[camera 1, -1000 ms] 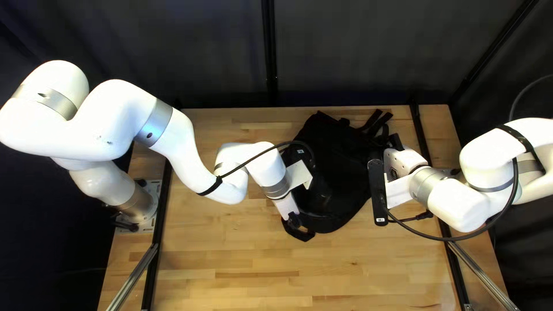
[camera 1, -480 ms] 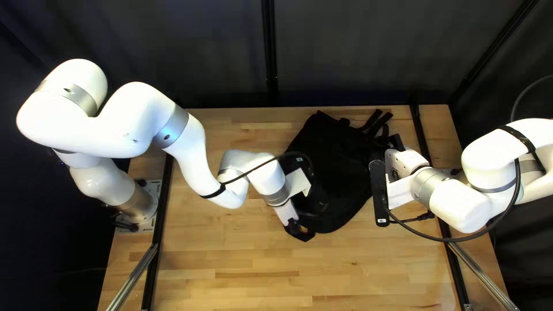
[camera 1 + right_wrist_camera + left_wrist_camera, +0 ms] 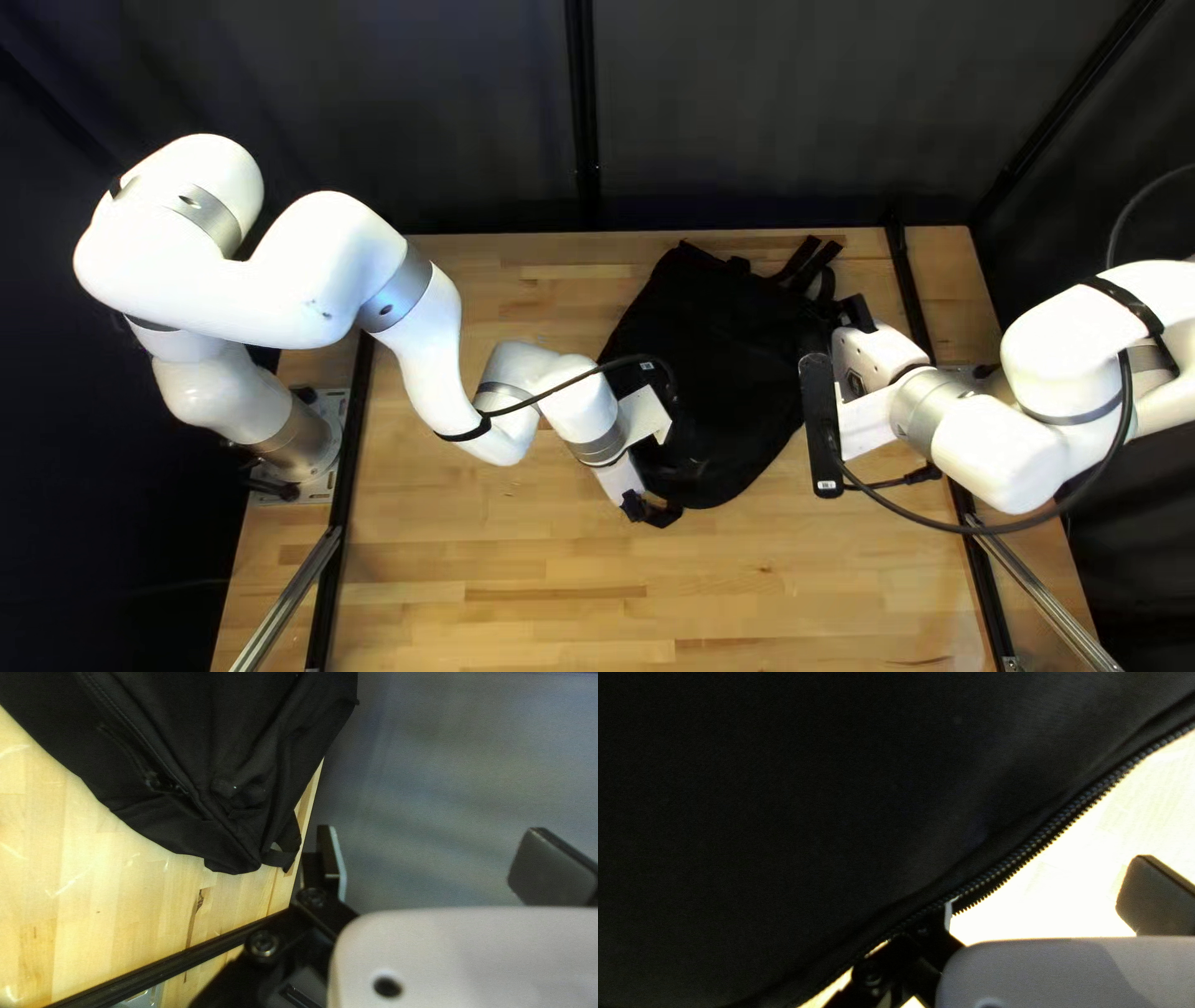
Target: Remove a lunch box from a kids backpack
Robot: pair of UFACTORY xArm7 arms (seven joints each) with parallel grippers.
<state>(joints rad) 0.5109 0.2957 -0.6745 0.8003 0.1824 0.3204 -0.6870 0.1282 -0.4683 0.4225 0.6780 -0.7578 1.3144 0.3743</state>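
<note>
A black backpack (image 3: pixel 728 361) lies on the table at the centre of the top left view. My left gripper (image 3: pixel 645 504) is at the bag's lower left edge there, while my right gripper (image 3: pixel 855 311) is beside its right side. In the left wrist view, dark backpack cloth (image 3: pixel 815 809) with a zipper edge covers one finger's tip; the left gripper (image 3: pixel 1049 890) has its fingers wide apart. The right wrist view shows the backpack (image 3: pixel 205 753) ahead and to one side of the open right gripper (image 3: pixel 433 855), whose fingers hold nothing. No lunch box can be seen.
The wooden table (image 3: pixel 535 585) extends below and left of the bag. Black straps (image 3: pixel 809 259) lie at its upper right corner. A black rail (image 3: pixel 913 293) runs along the table's right side, with a dark curtain (image 3: pixel 772 112) behind.
My left arm's upper links have swung right, and its wrist has dropped slightly toward the near edge. The backpack's lower left part has shifted a little. My right arm has moved slightly nearer.
</note>
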